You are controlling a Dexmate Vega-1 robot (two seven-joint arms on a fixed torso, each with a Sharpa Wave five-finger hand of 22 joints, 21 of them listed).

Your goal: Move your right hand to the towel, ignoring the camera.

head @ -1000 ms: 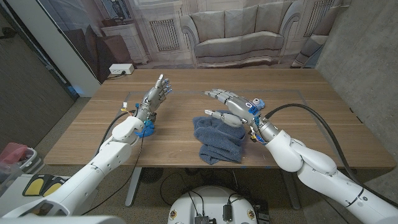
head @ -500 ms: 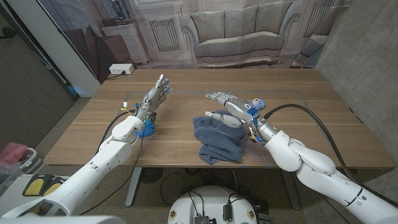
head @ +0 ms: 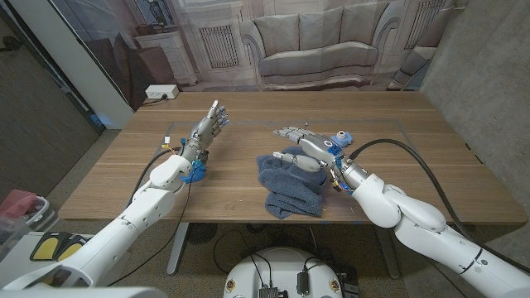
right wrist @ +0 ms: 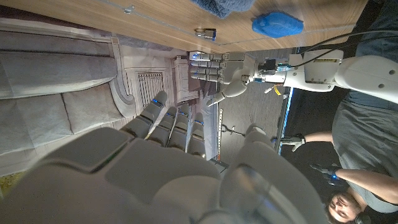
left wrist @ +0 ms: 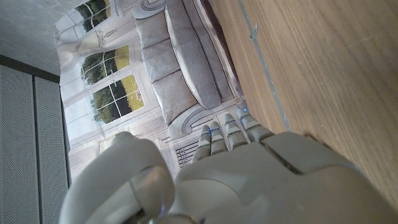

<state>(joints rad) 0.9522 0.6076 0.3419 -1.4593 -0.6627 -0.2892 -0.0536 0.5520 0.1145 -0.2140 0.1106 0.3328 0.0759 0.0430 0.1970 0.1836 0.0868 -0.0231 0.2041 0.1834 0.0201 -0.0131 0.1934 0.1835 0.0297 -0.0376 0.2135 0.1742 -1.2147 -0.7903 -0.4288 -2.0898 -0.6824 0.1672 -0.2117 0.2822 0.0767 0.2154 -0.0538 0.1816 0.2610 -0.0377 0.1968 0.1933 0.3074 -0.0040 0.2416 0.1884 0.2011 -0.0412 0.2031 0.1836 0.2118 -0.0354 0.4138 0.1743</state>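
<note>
**The count on the table**

One blue towel (head: 290,186) near the table's (head: 414,178) front edge, crumpled in a single heap. One small blue object (head: 194,171) toward the left side, beside the left arm. Two robot hands up: the left hand (head: 209,126) and the right hand (head: 305,142). One person (right wrist: 348,155) in the right wrist view.

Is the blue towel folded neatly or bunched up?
Bunched up: the blue towel lies in a rumpled heap with uneven folds on the table.
</note>
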